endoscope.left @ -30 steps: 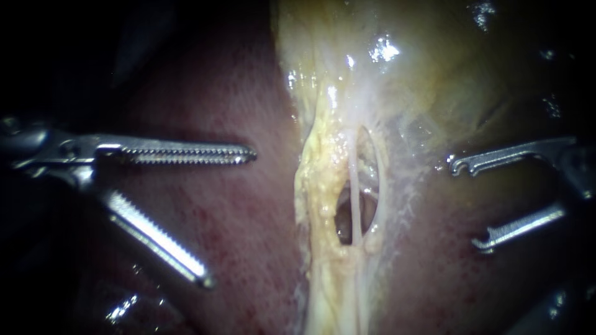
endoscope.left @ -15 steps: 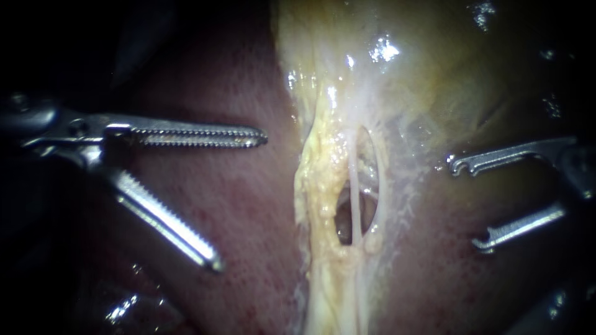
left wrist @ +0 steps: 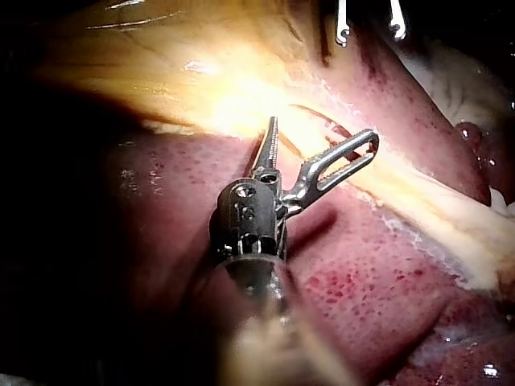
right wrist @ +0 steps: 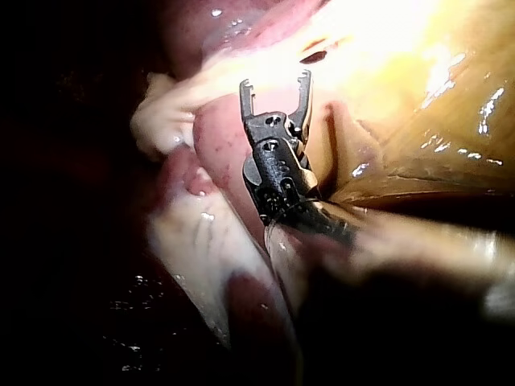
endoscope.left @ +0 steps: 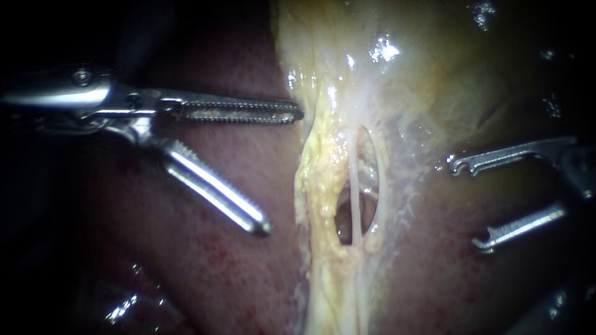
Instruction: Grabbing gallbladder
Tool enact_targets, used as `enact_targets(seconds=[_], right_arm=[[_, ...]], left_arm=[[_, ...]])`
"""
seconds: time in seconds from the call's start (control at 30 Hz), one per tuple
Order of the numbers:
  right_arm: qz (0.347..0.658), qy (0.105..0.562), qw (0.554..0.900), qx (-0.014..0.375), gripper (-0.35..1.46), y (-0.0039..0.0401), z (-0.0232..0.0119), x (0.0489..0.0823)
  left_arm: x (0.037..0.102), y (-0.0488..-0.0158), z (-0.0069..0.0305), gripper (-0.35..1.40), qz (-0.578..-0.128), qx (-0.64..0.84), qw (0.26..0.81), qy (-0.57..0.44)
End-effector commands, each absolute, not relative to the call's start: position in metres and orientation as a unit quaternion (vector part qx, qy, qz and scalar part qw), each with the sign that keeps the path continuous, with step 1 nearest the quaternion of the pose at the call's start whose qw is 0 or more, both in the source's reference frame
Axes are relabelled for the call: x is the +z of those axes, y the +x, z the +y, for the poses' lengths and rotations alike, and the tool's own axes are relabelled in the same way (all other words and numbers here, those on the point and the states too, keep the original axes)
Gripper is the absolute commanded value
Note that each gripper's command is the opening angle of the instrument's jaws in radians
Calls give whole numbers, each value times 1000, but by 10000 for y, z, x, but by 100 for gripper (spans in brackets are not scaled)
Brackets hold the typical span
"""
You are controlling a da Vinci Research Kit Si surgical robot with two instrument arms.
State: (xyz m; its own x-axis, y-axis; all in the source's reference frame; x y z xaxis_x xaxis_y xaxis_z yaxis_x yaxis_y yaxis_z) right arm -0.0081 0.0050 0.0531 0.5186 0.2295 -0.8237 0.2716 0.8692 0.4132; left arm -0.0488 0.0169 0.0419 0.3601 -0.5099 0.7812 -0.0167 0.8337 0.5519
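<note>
The yellowish gallbladder (endoscope.left: pixel 434 68) fills the upper right of the endoscope view and narrows into a pale fatty band (endoscope.left: pixel 323 186) with thin white tubes (endoscope.left: pixel 355 192) crossing a dark gap. My left instrument (endoscope.left: pixel 282 170) comes in from the left over the red liver (endoscope.left: pixel 230 273). Its toothed jaws are open wide, and the upper tip almost touches the band's left edge. My right instrument (endoscope.left: pixel 465 205) waits at the right, jaws open and holding nothing. In the left wrist view the left instrument (left wrist: pixel 322 141) spreads its jaws just short of the bright gallbladder (left wrist: pixel 201 88).
Dark red liver lies on both sides of the band. A shiny wet fold (endoscope.left: pixel 124 307) shows at the lower left. In the right wrist view the right instrument (right wrist: pixel 275 84) stands open over pale tissue (right wrist: pixel 185 104) and liver.
My left instrument has moved right and slightly upward, toward the pale band, with its jaws still open. The right instrument has stayed still.
</note>
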Motion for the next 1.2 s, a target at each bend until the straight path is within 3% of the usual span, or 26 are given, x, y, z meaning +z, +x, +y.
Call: enact_targets(seconds=[0.03, 0.43, 0.57, 1.07, 1.2], right_arm=[[491, 255, 833, -13, 58, -81, 50, 531], [491, 255, 833, -13, 58, -81, 50, 531], [491, 255, 833, -13, 58, -81, 50, 531], [491, 255, 833, -13, 58, -81, 50, 531], [491, 255, 833, -13, 58, -81, 50, 531]], left_arm=[[419, -489, 169, 89, -541, -161, 788, 244], [444, -495, 166, 71, -511, -199, 794, 264], [452, -494, 164, 58, -500, -213, 796, 269], [457, -489, 165, -35, -476, -244, 801, 269], [457, -487, 165, -35, -474, -247, 801, 269]])
